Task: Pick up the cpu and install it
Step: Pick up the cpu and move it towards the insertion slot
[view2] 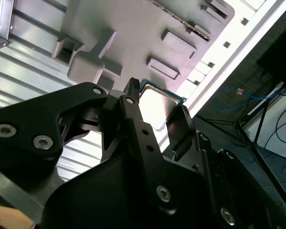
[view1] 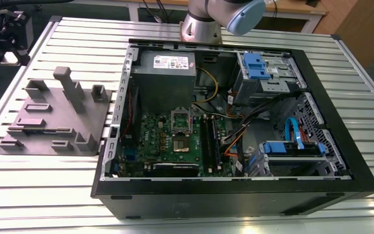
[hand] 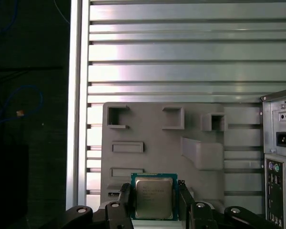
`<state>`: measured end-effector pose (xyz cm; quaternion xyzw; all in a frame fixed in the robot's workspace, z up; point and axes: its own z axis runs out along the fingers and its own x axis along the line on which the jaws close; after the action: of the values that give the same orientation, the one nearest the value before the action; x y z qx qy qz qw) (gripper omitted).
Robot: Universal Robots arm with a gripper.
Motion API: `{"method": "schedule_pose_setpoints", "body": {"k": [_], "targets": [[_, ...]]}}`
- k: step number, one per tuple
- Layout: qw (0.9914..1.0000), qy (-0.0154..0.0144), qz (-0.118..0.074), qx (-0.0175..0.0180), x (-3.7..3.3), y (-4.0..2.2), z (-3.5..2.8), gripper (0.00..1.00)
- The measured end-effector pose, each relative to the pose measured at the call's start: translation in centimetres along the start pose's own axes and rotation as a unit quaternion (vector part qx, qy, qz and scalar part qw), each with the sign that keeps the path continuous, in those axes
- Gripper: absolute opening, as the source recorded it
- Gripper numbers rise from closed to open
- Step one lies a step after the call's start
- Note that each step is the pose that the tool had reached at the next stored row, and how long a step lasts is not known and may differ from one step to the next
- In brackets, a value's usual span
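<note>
1. My claw (hand: 153,190): clenched on the cpu (hand: 153,199), pinching opposite edges, likely sparing its metal top.
2. Grey tray (view1: 54,116): exterior view's left, on tabletop (view1: 44,195); cpu held over it.
3. Open computer case (view1: 226,200): centre-right.

Slatted metal table (view1: 44,185) with grey fixture block (view1: 57,117), open computer case (view1: 239,204)

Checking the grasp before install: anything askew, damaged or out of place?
Nothing stands out. In the first wrist view the cpu sits square in the gripper, its edges parallel to the jaws, over the grey fixture tray. No visible damage on its metal top.
</note>
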<state>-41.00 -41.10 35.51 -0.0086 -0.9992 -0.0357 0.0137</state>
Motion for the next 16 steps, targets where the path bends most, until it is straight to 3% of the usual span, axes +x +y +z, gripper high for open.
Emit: {"method": "schedule_pose_setpoints", "body": {"k": [6, 16], "targets": [[0.99999, -0.0035, 0.000, -0.0001, 0.00, 0.00, 0.01, 0.47], [0.99999, -0.0037, 0.000, 0.0001, -0.08, 0.02, -0.13, 0.47]]}}
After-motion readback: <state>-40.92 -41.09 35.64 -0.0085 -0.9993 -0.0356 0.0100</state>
